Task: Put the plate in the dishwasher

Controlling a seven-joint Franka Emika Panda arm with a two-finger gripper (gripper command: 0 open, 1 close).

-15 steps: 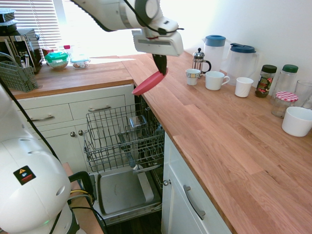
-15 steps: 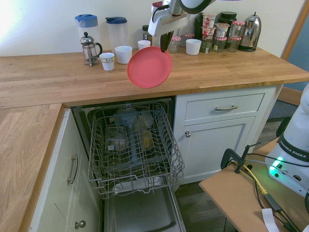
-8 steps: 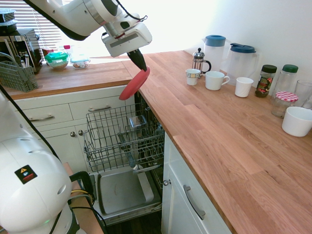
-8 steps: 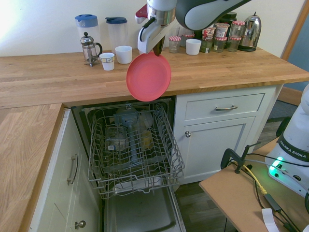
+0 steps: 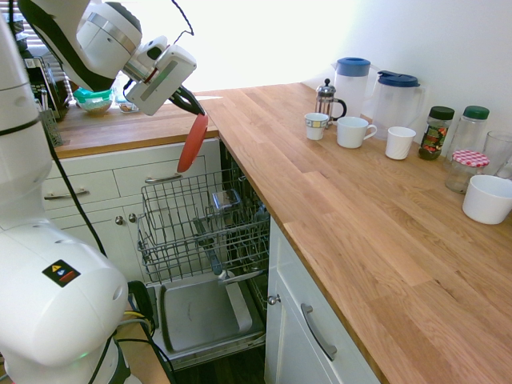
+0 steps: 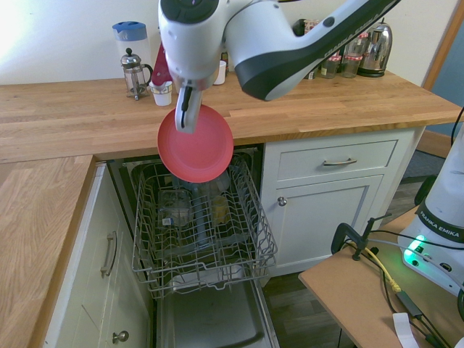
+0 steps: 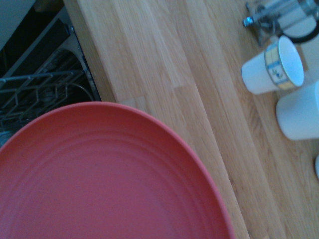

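Red plate [image 6: 196, 143], clenched by its rim in the gripper [image 6: 186, 116] mid-frame, should go edge-down between the rack [image 6: 203, 217] wires.

A home kitchen: wooden worktop [image 5: 336, 208] with mugs [image 5: 352, 132] and jugs [image 5: 396, 96], white drawers [image 6: 337, 161], and an open dishwasher [image 6: 199, 217].

The dishwasher [image 6: 203, 239] stands open below the wooden counter [image 6: 65, 116], its wire rack [image 6: 199, 217] pulled out with clear air above. Only a few small items sit in the rack's middle and back. The red plate [image 6: 196, 145] hangs just over the rack's rear edge.
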